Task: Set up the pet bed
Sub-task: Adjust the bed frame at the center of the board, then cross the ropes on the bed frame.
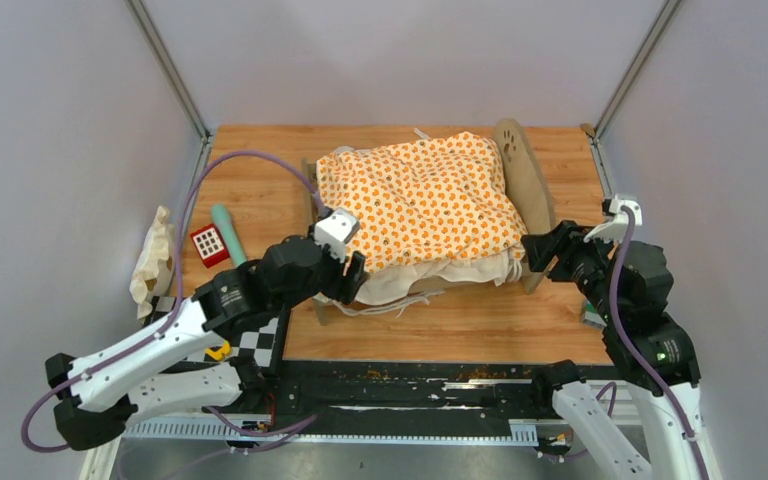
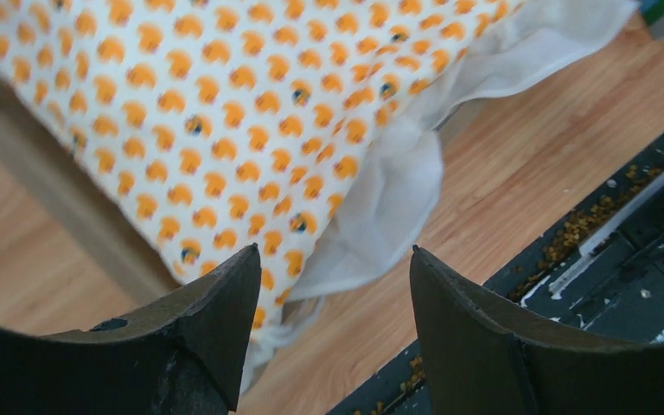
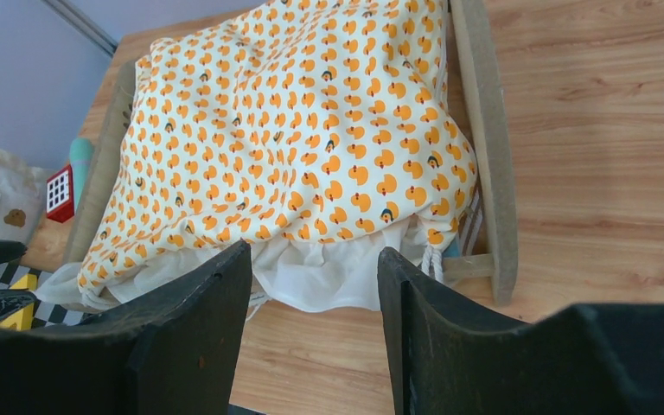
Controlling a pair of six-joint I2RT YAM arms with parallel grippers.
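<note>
The pet bed (image 1: 532, 188) is sitting at the middle of the wooden table (image 1: 460, 335), toward its back half. Its long axis is running left to right across the top view, turned slightly so the right end is lying a little farther back. One rounded end board is facing each arm, and the right one is standing clear of the bedding. A cushion (image 1: 420, 195) with an orange pattern is lying along the frame and covering it almost fully. Its cream edge (image 1: 445, 272) is spilling over the near side, and white ties (image 1: 385, 305) are trailing onto the table. The left gripper (image 2: 335, 249) is hovering at the near left corner of the bed, its jaws standing apart with nothing between them. The right gripper (image 3: 313, 249) is pointing at the near right end, just beside the end board, jaws likewise apart and holding nothing. Well to the left, a red block (image 1: 208, 244), a teal stick (image 1: 228, 230) and a small white pillow (image 1: 152, 255) are lying.
</note>
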